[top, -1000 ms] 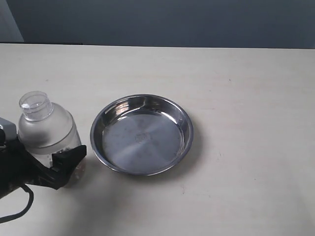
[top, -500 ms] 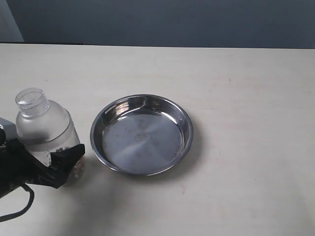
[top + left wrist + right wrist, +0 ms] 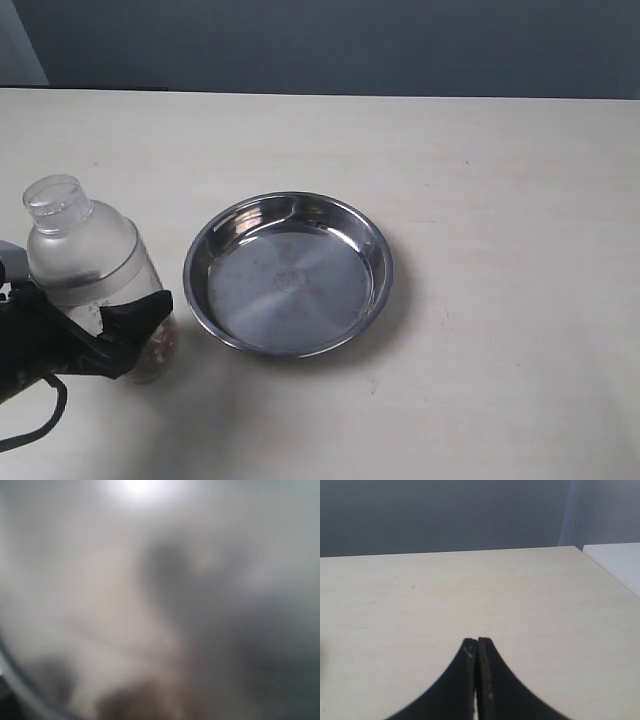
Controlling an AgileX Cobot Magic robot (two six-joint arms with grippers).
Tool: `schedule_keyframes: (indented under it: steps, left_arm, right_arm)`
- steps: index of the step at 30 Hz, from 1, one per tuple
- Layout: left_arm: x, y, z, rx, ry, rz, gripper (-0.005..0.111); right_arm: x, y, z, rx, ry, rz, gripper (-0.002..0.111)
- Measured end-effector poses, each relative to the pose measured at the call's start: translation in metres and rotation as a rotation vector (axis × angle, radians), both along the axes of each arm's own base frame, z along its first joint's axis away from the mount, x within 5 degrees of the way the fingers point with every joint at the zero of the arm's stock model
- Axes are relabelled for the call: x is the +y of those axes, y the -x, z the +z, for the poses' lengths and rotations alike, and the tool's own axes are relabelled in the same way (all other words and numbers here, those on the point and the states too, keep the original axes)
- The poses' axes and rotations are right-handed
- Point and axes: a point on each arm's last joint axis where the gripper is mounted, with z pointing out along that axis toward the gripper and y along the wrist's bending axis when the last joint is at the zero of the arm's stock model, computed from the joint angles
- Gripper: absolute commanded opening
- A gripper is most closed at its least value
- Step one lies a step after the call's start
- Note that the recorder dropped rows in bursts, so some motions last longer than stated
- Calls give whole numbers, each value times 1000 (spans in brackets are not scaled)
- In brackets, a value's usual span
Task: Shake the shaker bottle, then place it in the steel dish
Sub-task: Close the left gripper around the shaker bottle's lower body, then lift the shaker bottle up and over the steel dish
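1. We have the bottle point(image 3: 88, 275) at the left of the exterior view, clamped low on its body by the left gripper point(image 3: 118, 332).
2. One black finger point(image 3: 140, 318) crosses the front of the frosted wall. The other is hidden behind the bottle, so we see the grip from one side only.
3. The bottle tilts, and its clear cap point(image 3: 57, 203) leans away from the dish point(image 3: 290, 285).
4. Brownish beads point(image 3: 155, 350) are bunched at the bottom of the bottle, on the side nearer the dish.
5. We cannot tell whether the base touches the table point(image 3: 500, 250) or hangs just above it.
6. The dish sits just beside the bottle, to its right in the exterior view and apart from it. It lies flat on the table, and its shiny base reflects the light.
7. The left wrist view is a grey blur. The bottle's wall point(image 3: 160, 600) fills it so closely that we can make out no detail, only a brownish smudge near one edge.
8. In the right wrist view the right gripper point(image 3: 478, 647) has its two black fingers pressed together tip to tip.
9. That gripper hangs over bare pale table point(image 3: 470, 590), with a dark wall beyond. The exterior view does not show it at all.
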Motion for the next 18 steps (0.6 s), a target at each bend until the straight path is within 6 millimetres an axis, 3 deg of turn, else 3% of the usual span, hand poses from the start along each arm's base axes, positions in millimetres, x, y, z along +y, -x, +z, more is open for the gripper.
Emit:
schedule_keyframes:
  steps: [5, 9, 15, 17, 18]
  left_arm:
    - [0, 1, 6, -10, 23, 13, 0]
    - [-2, -10, 37, -158, 104, 10, 0]
    - [-15, -42, 128, -432, 182, -143, 0]
    - [-18, -57, 167, -486, 149, -191, 0]
    - [-22, -69, 200, -491, 110, -212, 0]
  right_arm:
    - [0, 0, 0, 0, 0, 0, -1]
    - [0, 0, 0, 0, 0, 0, -1]
    - [0, 0, 0, 0, 0, 0, -1]
    - [0, 0, 0, 0, 0, 0, -1]
    - [0, 0, 0, 0, 0, 0, -1]
